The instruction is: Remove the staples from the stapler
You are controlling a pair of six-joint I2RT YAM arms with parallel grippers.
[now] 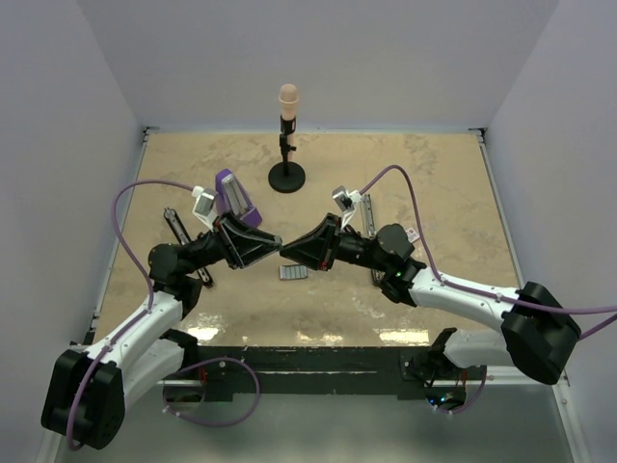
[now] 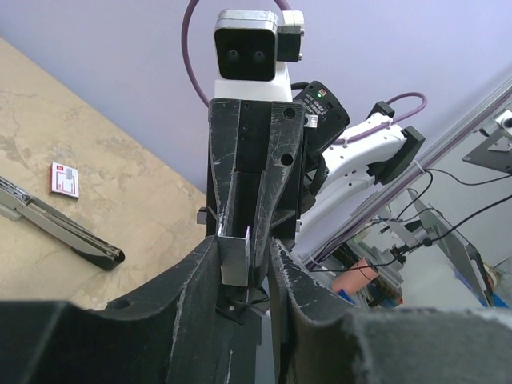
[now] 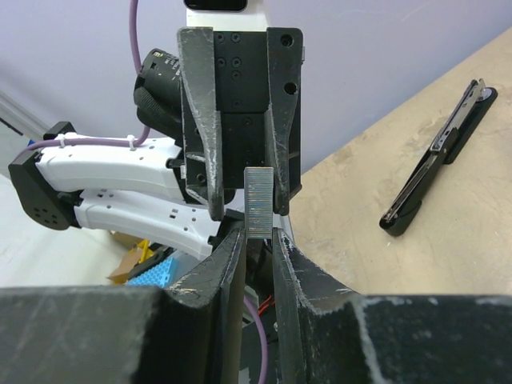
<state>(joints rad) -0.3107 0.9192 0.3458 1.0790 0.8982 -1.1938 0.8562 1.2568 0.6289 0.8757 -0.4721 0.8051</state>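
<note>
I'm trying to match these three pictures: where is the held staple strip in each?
Top external: staple strip at centre, nearly hidden between left claw and right claw.
Left wrist: lower centre, plain grey side showing.
Right wrist: centre, ridged face showing.
Shared landmark: those claws, tip to tip.

Tan table [image 1: 420, 313] | on it: stand [image 1: 286, 177], purple object [image 1: 234, 198], left stapler [image 1: 174, 227], right stapler [image 1: 368, 217], maybe staple strip [image 1: 293, 273]

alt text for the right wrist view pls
The right gripper pinches the staples, a ridged silver strip standing upright, while the left gripper faces it with fingers either side of the strip. The stapler lies on the table beyond.
</note>
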